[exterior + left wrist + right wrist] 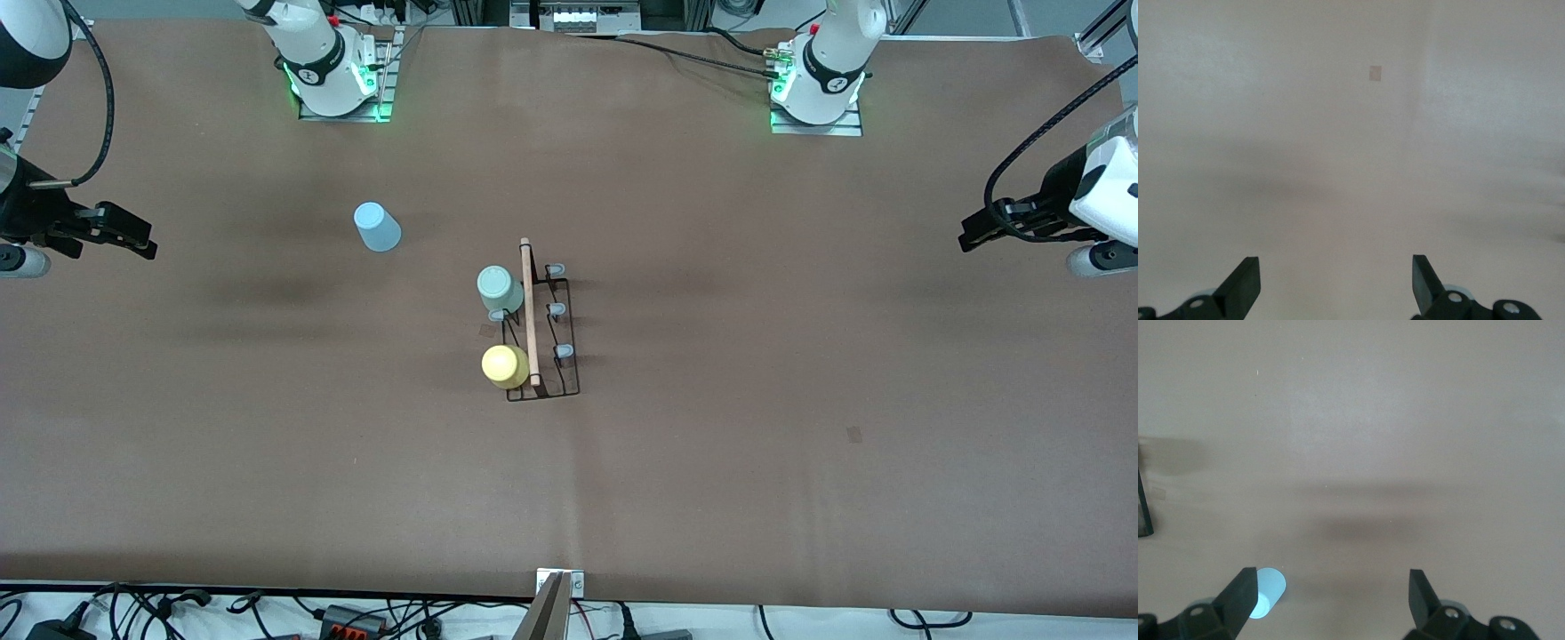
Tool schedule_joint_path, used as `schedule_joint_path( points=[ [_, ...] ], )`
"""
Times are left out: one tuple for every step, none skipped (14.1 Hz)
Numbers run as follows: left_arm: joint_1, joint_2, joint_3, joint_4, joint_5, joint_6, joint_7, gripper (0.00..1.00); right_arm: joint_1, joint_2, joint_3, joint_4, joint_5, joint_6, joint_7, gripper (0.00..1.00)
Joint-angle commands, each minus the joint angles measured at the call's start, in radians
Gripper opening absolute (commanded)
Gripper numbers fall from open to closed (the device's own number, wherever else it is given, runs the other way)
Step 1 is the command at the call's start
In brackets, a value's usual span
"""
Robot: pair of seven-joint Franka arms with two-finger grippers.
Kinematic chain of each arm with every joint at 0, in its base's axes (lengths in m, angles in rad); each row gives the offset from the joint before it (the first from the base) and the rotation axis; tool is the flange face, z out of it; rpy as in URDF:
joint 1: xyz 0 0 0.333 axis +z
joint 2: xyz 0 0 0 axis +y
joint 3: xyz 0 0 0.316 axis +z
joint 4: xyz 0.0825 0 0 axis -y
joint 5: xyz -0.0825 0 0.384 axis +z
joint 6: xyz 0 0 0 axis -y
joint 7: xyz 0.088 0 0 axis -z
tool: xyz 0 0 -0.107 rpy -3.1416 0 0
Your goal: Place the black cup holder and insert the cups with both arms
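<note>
The black cup holder (553, 338) stands mid-table with its wooden rod handle (529, 311) on top. The pale green cup (499, 289) and the yellow cup (505, 365) sit upside down on its prongs on the right arm's side. Three grey-tipped prongs (556, 309) on the left arm's side are bare. The light blue cup (377, 227) stands upside down on the table, toward the right arm's end; it also shows in the right wrist view (1268, 590). My right gripper (133, 238) is open and empty, high at its end of the table. My left gripper (973, 236) is open and empty at the other end.
The brown table cover has a small patch (854, 434), also in the left wrist view (1375, 73). A corner of the black cup holder (1143, 510) shows at the edge of the right wrist view. Cables lie along the table's near edge (356, 613).
</note>
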Motion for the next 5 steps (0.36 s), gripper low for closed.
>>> schedule_joint_path(
  points=[
    [0.003, 0.006, -0.003, 0.017, 0.006, -0.005, 0.008, 1.0, -0.01, -0.02, 0.011, -0.021, -0.01, -0.002, -0.017, 1.0],
    [0.003, 0.006, -0.003, 0.017, 0.006, -0.005, 0.008, 1.0, -0.01, -0.02, 0.012, -0.022, -0.009, -0.001, -0.017, 1.0],
    [0.003, 0.006, -0.003, 0.017, 0.006, -0.005, 0.008, 1.0, -0.01, -0.02, 0.012, -0.021, -0.009, -0.004, -0.017, 1.0],
    [0.003, 0.006, -0.003, 0.017, 0.006, -0.005, 0.009, 1.0, -0.01, -0.023, 0.011, -0.022, -0.009, -0.008, -0.017, 1.0],
    [0.003, 0.006, -0.003, 0.017, 0.006, -0.005, 0.009, 1.0, -0.01, -0.025, 0.011, -0.021, -0.009, -0.008, -0.017, 1.0]
  ],
)
